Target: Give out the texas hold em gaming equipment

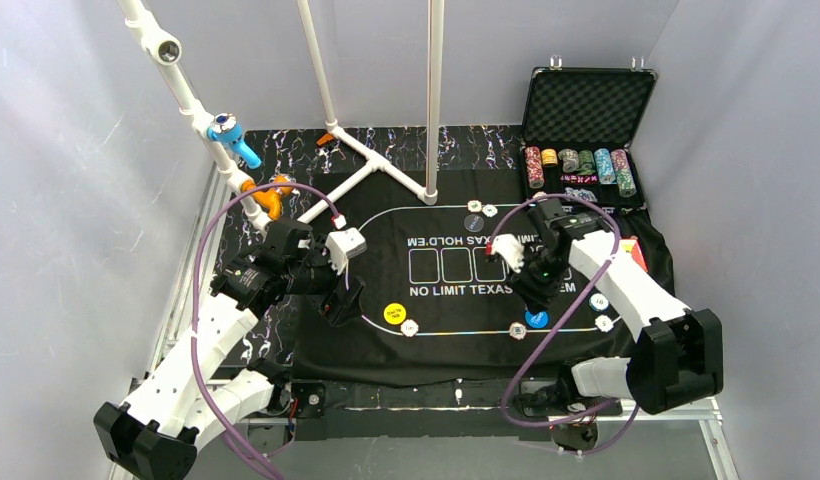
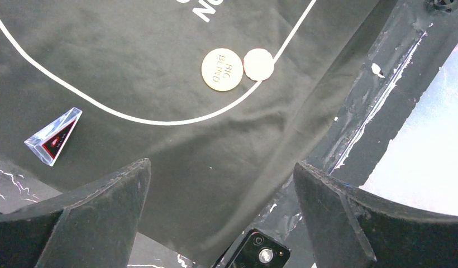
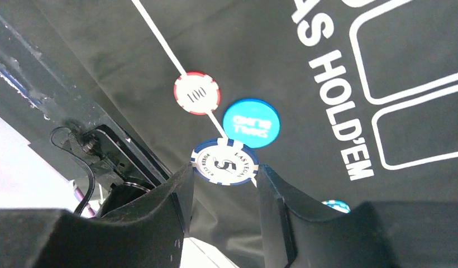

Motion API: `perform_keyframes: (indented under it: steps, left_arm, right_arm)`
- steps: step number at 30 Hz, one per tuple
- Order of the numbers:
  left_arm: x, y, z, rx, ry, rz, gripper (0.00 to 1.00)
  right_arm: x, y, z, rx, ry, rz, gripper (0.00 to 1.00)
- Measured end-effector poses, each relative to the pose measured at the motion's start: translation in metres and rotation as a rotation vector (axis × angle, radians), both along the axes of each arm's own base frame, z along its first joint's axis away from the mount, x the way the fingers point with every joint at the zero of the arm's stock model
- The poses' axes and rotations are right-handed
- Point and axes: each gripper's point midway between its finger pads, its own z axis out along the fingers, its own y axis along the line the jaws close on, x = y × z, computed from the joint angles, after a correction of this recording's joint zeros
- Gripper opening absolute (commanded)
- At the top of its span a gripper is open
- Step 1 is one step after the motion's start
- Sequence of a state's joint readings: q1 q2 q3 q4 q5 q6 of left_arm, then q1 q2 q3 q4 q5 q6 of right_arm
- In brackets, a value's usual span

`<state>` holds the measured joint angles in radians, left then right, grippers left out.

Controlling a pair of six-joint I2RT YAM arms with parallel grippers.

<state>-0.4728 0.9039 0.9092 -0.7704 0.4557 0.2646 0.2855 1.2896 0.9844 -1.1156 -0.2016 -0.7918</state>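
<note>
My right gripper (image 3: 225, 172) is pinched onto a blue-and-white 5 chip (image 3: 224, 161) at the near border line of the mat (image 3: 260, 56), just beside the blue Small Blind disc (image 3: 251, 123) lying on that mat. My left gripper (image 2: 221, 164) gapes wide, holding nothing, above the mat's near-left corner.

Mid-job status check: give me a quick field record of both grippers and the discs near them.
left gripper: open, empty, over the mat
right gripper: shut on the blue-white 5 chip
BIG BLIND disc: flat on mat, touching a pale chip
SMALL BLIND disc: flat on mat, beside the 100 chip
</note>
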Motion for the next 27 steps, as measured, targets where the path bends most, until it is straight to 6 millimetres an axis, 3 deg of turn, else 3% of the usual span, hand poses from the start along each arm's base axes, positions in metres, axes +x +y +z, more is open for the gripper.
perform_keyframes:
  steps: [12, 27]
  left_arm:
    - [0.0, 0.0, 0.0, 0.0, 0.004, 0.003, 0.99]
    - [0.0, 0.0, 0.001, -0.001, -0.002, 0.004, 0.99]
  right_arm:
    - [-0.022, 0.048, -0.038, -0.1, 0.033, 0.289, 0.35]
    - [-0.042, 0.068, -0.065, -0.2, 0.039, 0.451, 0.41]
